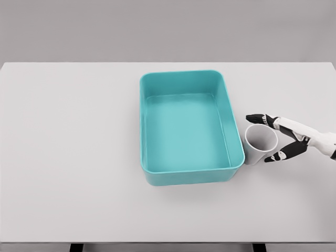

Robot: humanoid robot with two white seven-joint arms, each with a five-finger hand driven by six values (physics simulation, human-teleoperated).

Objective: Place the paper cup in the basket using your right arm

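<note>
A white paper cup (260, 143) stands upright on the table, right next to the right wall of the teal basket (147, 131), near its front corner. The basket is a rectangular tub with nothing inside. My right hand (258, 137) reaches in from the right edge and brackets the cup. Its long fingers (268, 119) stretch along the cup's far side and the thumb (278, 155) lies at the near side. The fingers are spread and not closed on the cup, though the thumb tip looks close to its wall. The left arm does not show.
The white table (68, 157) spans the whole view, with its front edge near the bottom of the picture. The basket wall rises just left of the cup.
</note>
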